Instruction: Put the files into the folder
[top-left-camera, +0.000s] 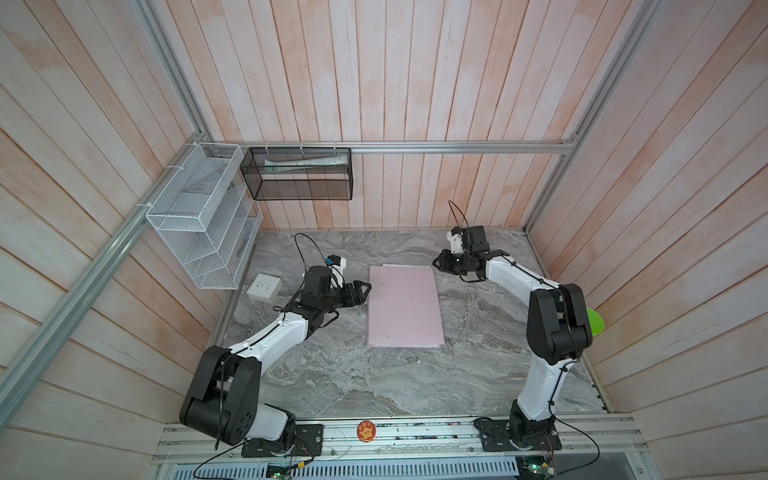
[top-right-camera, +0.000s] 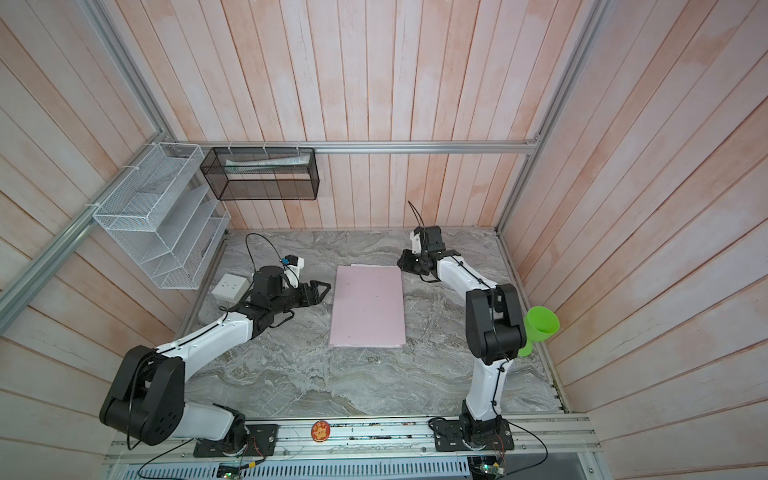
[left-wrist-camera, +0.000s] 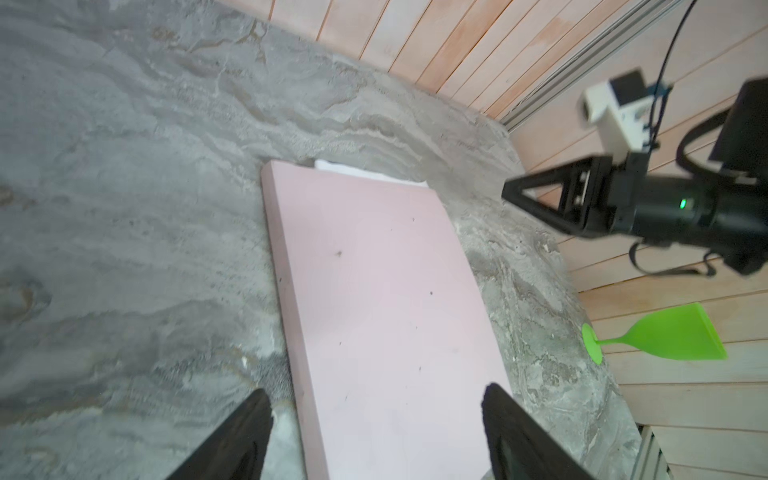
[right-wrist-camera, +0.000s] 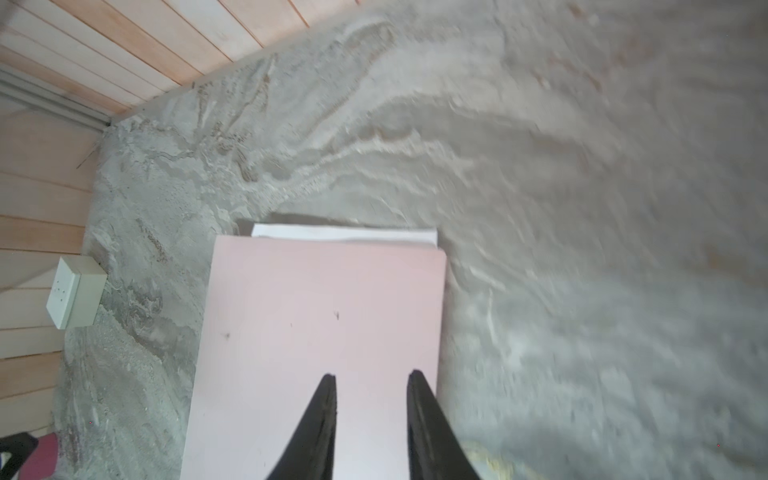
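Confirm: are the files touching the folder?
Touching. In the right wrist view the files poke out from under the folder, their white edge lying directly beneath its pink cover.

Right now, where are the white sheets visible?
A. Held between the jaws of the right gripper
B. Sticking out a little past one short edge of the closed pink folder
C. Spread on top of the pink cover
B: in the right wrist view the files show as a white strip past one short edge of the closed folder, whose cover is bare.
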